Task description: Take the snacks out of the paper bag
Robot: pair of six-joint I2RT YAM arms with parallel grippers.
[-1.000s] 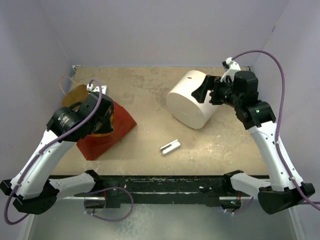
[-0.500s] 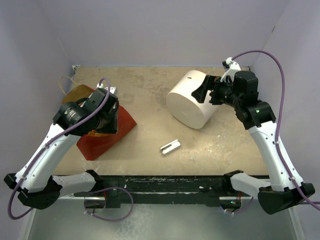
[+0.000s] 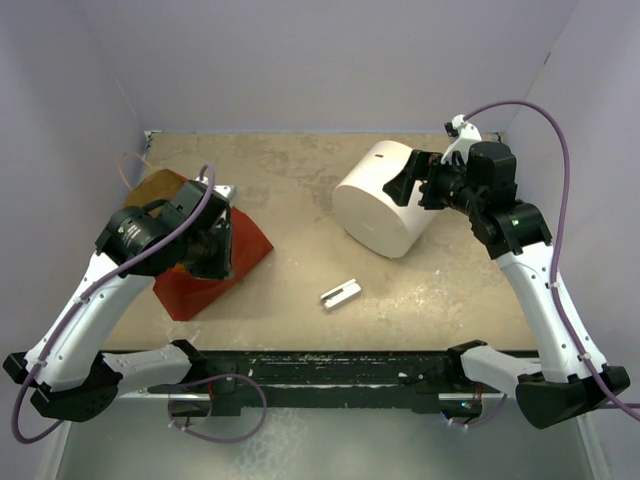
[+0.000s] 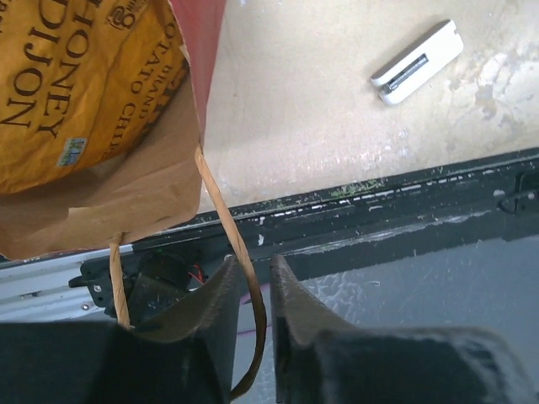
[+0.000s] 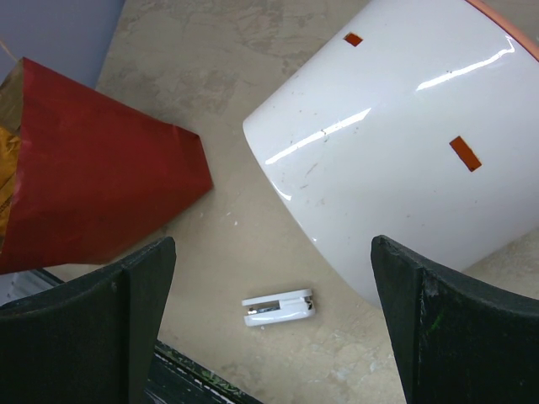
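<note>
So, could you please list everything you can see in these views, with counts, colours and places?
paper bag: one, red outside and brown inside, lying at the left.
snack packet: one visible, orange-yellow, inside the bag's mouth; any others are hidden.
twine handles: two, tan, one hanging off the bag's mouth edge, one at its far side.
white cylinder: one, on its side, right of centre.
stapler: one, white and grey, near the front edge.
table: one, beige, under everything.
left gripper: one, black, jaws narrow around a handle loop; whether it pinches is unclear.
right gripper: one, black, jaws wide open, beside the cylinder.
</note>
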